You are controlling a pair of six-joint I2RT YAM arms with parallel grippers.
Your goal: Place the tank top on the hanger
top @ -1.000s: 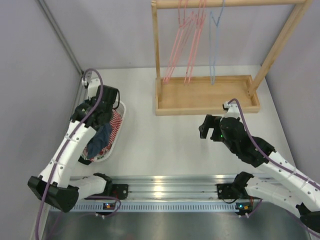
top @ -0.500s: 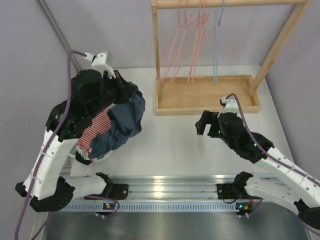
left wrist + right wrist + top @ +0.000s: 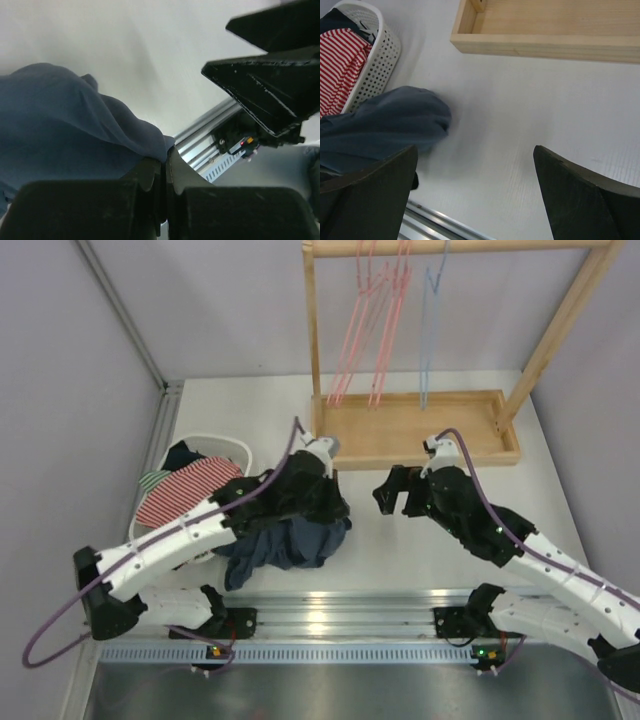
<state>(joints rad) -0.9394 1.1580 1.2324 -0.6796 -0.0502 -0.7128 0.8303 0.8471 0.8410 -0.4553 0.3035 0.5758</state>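
Note:
The navy tank top [image 3: 285, 545] hangs bunched from my left gripper [image 3: 325, 505] near the table's middle, its lower part resting on the table. The left wrist view shows the jaws shut on its blue cloth [image 3: 75, 125]. The tank top also shows in the right wrist view [image 3: 390, 125]. My right gripper [image 3: 392, 492] is open and empty, just right of the tank top above bare table. The light-blue hanger [image 3: 427, 320] hangs on the wooden rack's rail at the back, right of the pink hangers [image 3: 375, 325].
A white laundry basket [image 3: 228, 447] at the left holds a red-and-white striped garment [image 3: 180, 492]; it shows in the right wrist view too [image 3: 375, 55]. The wooden rack's tray [image 3: 415, 430] stands at the back. A metal rail [image 3: 330, 605] runs along the near edge.
My left arm has lifted the tank top out of the basket and carried it right to the table's middle. My right gripper has shifted slightly left.

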